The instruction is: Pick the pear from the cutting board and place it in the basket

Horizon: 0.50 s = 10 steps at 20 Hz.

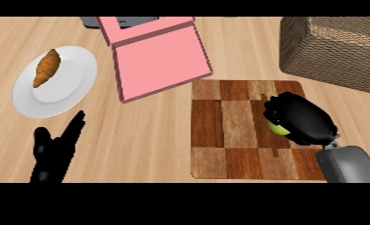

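Green pear [276, 128] on the cutting board [224, 136]; wicker basket [325, 53] beyond.

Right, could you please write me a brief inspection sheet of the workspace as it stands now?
Surface: light wooden counter.
Job's things: pear over the cutting board, mostly hidden by the right hand; basket at the far right.
Clutter: croissant on a white plate; pink box, lid open.
Hands: right hand curled round the pear; left hand open, resting lower left.
Cables: nothing seen.
Surroundings: dark object behind the box.
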Tool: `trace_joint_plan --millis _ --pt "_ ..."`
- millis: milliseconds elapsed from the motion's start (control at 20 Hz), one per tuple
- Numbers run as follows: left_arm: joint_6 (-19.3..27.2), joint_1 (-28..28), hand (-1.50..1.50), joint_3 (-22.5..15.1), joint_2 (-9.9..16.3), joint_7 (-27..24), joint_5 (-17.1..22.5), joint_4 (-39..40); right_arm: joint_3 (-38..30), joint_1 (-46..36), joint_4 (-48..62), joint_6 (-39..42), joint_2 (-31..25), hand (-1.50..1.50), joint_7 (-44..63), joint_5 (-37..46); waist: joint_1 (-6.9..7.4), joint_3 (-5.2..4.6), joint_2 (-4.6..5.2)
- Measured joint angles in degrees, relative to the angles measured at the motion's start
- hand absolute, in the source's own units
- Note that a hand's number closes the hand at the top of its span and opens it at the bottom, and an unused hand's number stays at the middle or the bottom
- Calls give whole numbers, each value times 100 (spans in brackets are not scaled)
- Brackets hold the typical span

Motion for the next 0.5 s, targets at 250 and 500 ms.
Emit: trace_joint_plan --millis 250,500 --pt "65 125 0 49 10 36 -14 -155 -771 31 167 874 811 150 2033 -24 -104 -74 -11" --pt "43 102 0 34 -6 79 -8 -152 -1283 -336 -25 1290 1530 150 3768 -1029 -47 -22 4"
